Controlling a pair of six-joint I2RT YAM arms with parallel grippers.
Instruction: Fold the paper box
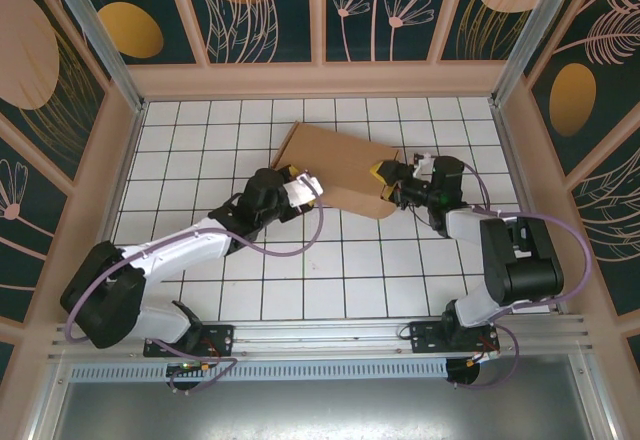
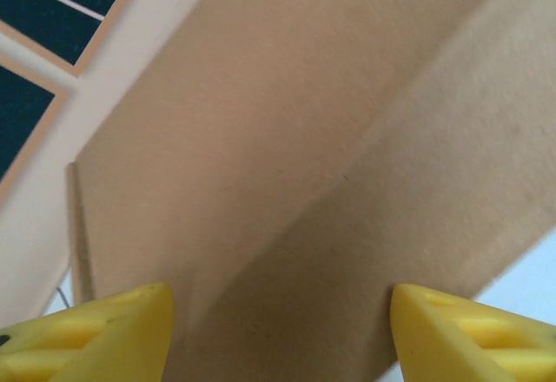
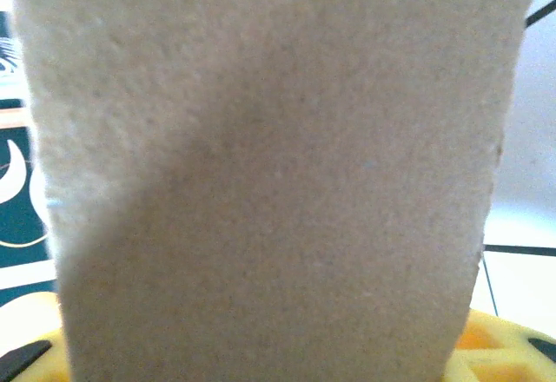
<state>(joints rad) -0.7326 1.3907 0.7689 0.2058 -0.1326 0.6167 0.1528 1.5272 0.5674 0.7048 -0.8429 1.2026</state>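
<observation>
The paper box (image 1: 340, 163) was seen on the far middle of the tiled table (image 1: 200, 140), between both grippers. The left gripper (image 1: 306, 182) was held at its near-left edge, jaws spread wide and holding nothing. The right gripper (image 1: 383, 176) was set at its right edge; behind cardboard, its grip could not be told

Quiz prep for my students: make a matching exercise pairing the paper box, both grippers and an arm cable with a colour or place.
1 paper box
2 left gripper
3 right gripper
4 left arm's cable

A purple
B at the box's right edge
C brown
D at the box's left edge

Pairs: 1-C, 2-D, 3-B, 4-A
</observation>
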